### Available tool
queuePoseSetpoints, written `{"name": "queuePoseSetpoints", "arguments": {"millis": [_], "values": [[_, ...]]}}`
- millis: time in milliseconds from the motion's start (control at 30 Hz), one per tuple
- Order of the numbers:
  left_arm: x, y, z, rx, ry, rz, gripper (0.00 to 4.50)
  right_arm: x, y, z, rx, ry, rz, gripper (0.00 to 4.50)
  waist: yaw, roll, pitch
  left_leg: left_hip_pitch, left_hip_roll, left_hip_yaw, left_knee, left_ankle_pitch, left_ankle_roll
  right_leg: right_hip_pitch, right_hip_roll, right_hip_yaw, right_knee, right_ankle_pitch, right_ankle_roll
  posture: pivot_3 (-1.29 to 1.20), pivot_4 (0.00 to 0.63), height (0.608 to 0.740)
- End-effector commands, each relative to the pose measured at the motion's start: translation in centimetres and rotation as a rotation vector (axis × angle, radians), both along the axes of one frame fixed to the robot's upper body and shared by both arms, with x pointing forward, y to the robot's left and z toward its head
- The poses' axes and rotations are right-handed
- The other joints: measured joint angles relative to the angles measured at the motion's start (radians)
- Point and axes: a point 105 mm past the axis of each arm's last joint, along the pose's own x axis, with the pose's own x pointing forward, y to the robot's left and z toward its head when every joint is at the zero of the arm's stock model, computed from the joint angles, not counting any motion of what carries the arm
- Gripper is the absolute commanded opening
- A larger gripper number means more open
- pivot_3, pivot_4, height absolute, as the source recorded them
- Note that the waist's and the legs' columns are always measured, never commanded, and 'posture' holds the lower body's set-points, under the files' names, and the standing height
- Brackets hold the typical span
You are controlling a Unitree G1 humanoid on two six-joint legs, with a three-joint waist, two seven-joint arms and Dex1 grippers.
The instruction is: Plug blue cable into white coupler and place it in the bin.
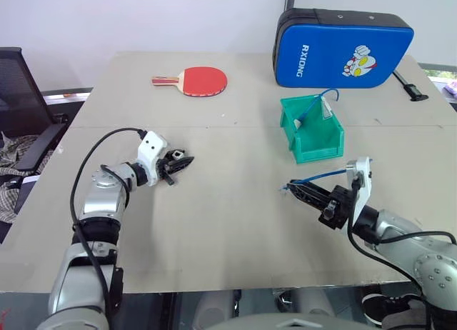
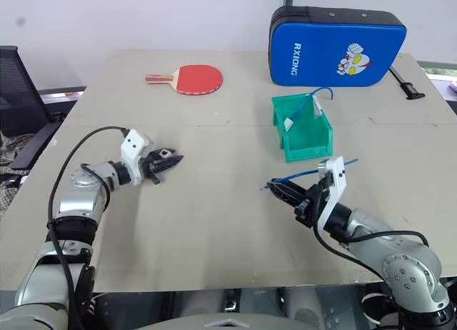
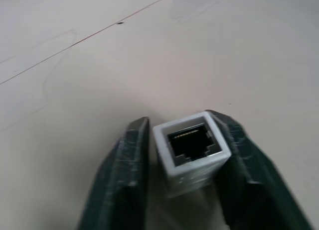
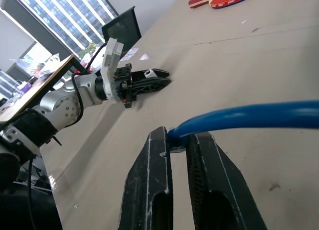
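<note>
The white coupler (image 3: 192, 153) sits between the black fingers of my left gripper (image 1: 183, 161), dark socket facing outward, low over the left half of the table. The jaws are closing on its sides. On the right, my right gripper (image 1: 294, 190) is shut on the blue cable (image 1: 323, 176) near its end; the cord trails back over the wrist. In the right wrist view the blue cable (image 4: 249, 115) runs out from between the two closed fingers, and the left gripper (image 4: 162, 80) lies ahead, pointing toward it. The green bin (image 1: 318, 155) stands behind the right gripper.
Inside the bin lie another blue cord (image 1: 314, 105) and a small white piece. A big blue padded case (image 1: 343, 48) leans at the back right, a red paddle (image 1: 203, 80) lies at the back, and a black chair (image 1: 18, 94) stands off the table's left side.
</note>
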Motion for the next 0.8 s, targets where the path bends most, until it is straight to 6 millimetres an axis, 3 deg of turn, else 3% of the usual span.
{"name": "queuePoseSetpoints", "arguments": {"millis": [33,133,267,400,600,800], "values": [[-1.2,-1.2,-0.3,-0.035,0.055,-0.122,0.66,-0.4,-0.1,1.2,0.0,-0.057,-0.009,0.0,0.0,0.0,0.0,0.0,0.0,0.0,0.0,0.0,0.0,0.0,0.0,0.0,0.0,0.0,0.0,0.0,0.15,0.731],[-2.8,-3.4,0.3,-0.062,0.074,-0.275,0.66,-0.2,-0.2,1.3,-0.017,-0.079,-0.02,0.0,-0.001,0.0,0.0,0.0,0.0,0.0,0.0,0.0,0.0,0.0,-0.001,0.0,0.0,-0.002,-0.003,0.0,0.15,0.731],[-6.6,-10.3,0.9,-0.099,0.144,-0.599,0.66,0.8,0.1,1.8,-0.174,-0.208,-0.004,0.0,0.001,0.0,0.0,-0.001,-0.001,0.001,0.0,0.0,0.0,0.0,-0.002,0.001,0.0,-0.002,-0.004,0.0,0.15,0.731],[-7.4,-14.6,0.2,-0.03,0.133,-0.723,0.66,1.5,0.8,1.7,-0.262,-0.275,0.062,0.0,0.003,0.0,0.0,-0.001,-0.001,0.0,0.001,0.0,0.0,0.0,-0.001,0.001,0.0,-0.003,-0.003,0.0,0.15,0.731],[-6.0,-18.5,-0.8,0.059,0.096,-0.798,0.66,2.7,1.6,0.8,-0.396,-0.325,0.167,0.0,0.0,0.0,0.0,0.0,-0.001,-0.001,0.001,0.0,0.0,0.0,0.005,0.002,0.0,-0.003,-0.003,0.0,0.15,0.731],[-5.5,-19.6,-2.1,0.172,0.067,-0.874,0.66,3.5,2.6,-0.9,-0.478,-0.33,0.25,0.0,0.0,0.0,0.0,-0.001,-0.001,-0.001,0.001,0.0,0.0,-0.001,0.006,0.001,0.0,0.001,-0.002,0.0,0.15,0.731]]}}
